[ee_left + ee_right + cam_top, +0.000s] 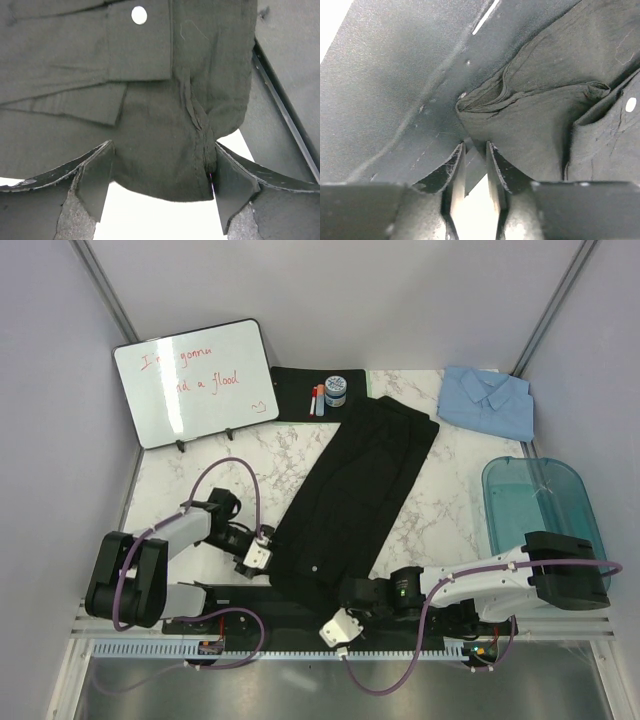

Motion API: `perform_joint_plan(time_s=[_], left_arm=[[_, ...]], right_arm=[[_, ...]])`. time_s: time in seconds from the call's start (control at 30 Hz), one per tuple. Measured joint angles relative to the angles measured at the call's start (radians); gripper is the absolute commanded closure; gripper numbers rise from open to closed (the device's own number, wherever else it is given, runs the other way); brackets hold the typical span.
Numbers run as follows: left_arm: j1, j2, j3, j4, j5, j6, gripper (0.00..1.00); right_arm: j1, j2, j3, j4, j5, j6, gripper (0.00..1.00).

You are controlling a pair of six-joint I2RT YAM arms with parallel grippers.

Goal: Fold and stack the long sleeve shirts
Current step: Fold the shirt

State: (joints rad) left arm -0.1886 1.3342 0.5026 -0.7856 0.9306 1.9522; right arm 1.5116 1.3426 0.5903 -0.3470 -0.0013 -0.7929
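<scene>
The black shirt [360, 485] lies folded into a long strip down the middle of the table. Its cuff button shows in the left wrist view [150, 100]. My left gripper [262, 558] is at the strip's near left edge. It is open wide [162, 144], with the shirt's hem lying between the fingers [95, 175]. My right gripper [350, 592] is at the strip's near right corner. Its jaws [476, 146] are nearly together, close to a bunched corner of the black shirt [530, 125]. The light blue shirt [487, 400] lies folded at the back right.
A whiteboard [195, 380] stands at the back left. A black green-edged mat [295, 390] behind the shirt holds markers and a small jar [335, 390]. A translucent blue bin [545, 505] sits at the right. The black arm base plate [385, 100] lies along the near edge.
</scene>
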Motion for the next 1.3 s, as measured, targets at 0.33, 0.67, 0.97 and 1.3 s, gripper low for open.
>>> perform_joint_plan(time_s=[0.33,0.67,0.97,1.3], left_arm=[[-0.007,-0.137,-0.086,0.105,0.036,0.002,0.28],[-0.07,-0.076,-0.089,0.144,0.011,0.009,0.85],[-0.117,-0.255,-0.086,0.135,0.005,0.008,0.98],[-0.128,-0.129,0.134,0.13,0.041,-0.008,0.98]], right_arm=[[0.004,0.002,0.0,-0.008,-0.003,0.029,1.0],[0.005,-0.002,-0.001,-0.003,-0.002,0.043,1.0],[0.032,-0.029,-0.005,0.063,0.087,0.033,1.0],[-0.097,-0.237,-0.008,0.063,0.166,-0.01,1.0]])
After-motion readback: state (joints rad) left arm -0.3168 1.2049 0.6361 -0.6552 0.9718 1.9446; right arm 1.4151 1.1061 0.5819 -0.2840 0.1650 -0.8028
